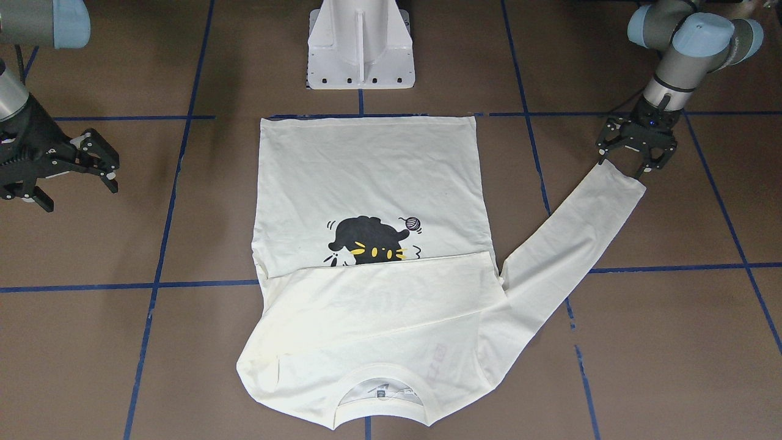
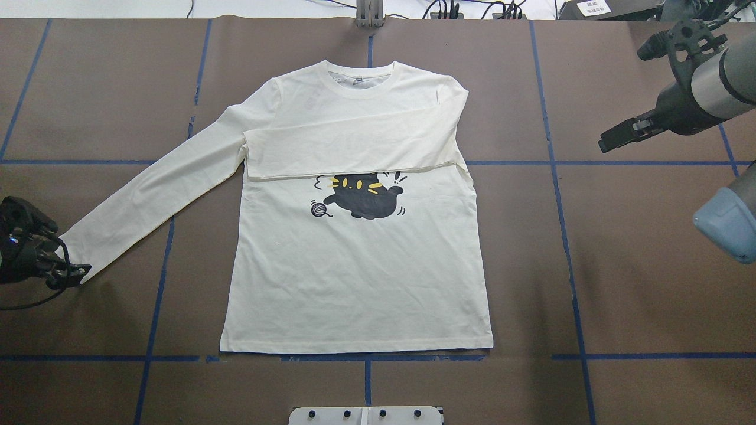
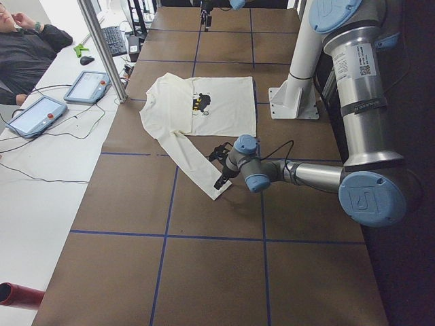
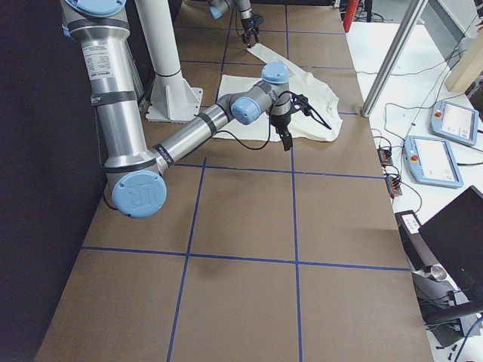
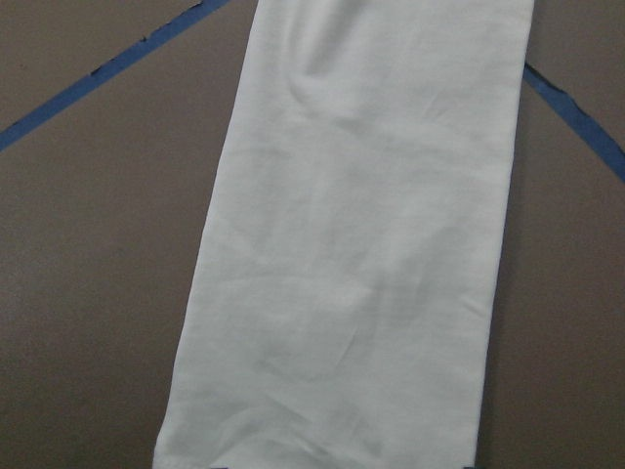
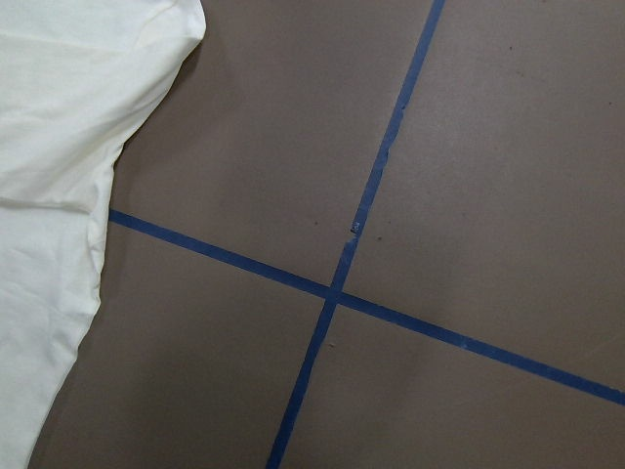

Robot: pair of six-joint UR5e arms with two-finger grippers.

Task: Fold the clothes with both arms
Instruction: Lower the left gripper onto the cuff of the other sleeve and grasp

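Observation:
The cream long-sleeved T-shirt lies flat on the brown table, collar away from the robot. One sleeve is folded across the chest and covers the top of the black cat print. The black yarn ball shows; the lettering is hidden. The other sleeve stretches out sideways. My left gripper is open, low over that sleeve's cuff, its fingers straddling it. The left wrist view shows the sleeve. My right gripper is open and empty, raised beside the shirt's other side.
The white pedestal base stands behind the shirt's hem. Blue tape lines grid the table. A side bench with tablets, a metal post and a seated person lies past the collar end.

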